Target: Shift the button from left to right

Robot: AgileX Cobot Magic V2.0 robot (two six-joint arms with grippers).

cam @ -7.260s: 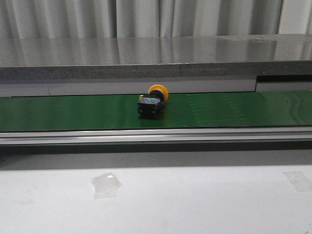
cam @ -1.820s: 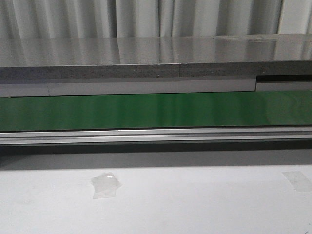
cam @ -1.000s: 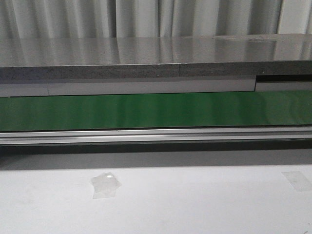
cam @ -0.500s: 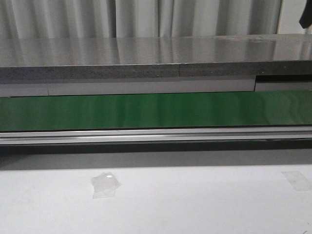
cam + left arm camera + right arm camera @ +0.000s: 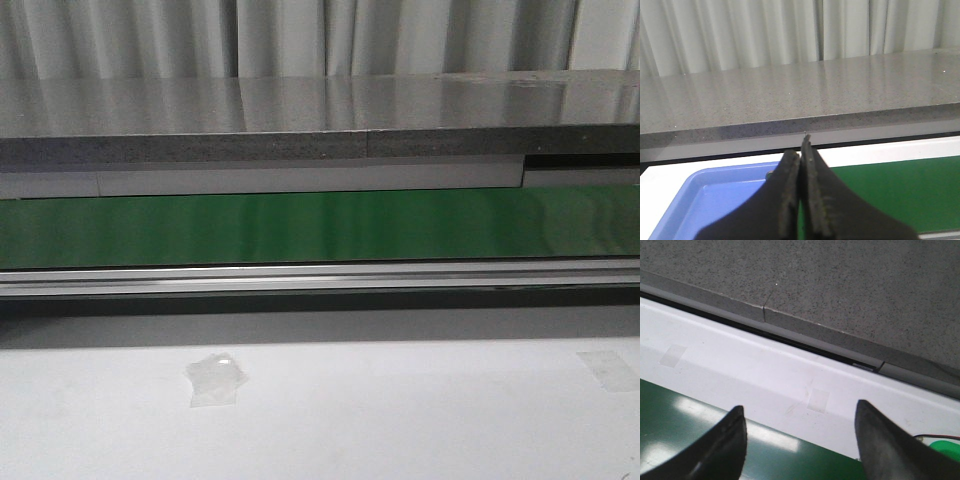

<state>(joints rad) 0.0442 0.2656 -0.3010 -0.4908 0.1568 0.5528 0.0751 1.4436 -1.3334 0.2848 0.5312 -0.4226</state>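
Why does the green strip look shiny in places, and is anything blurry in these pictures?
Front view: pale glare streaks on the green belt and the grey counter. Left wrist view: the shut left fingers are dark and soft-edged. Right wrist view: the open right fingers are blurred; bright patches on the belt.

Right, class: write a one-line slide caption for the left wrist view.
Left gripper, jaws closed and empty, poised over a blue tray beside the green conveyor belt, grey stone counter behind.

Left claw (image 5: 801,150) closed; right claw (image 5: 800,432) spread wide.
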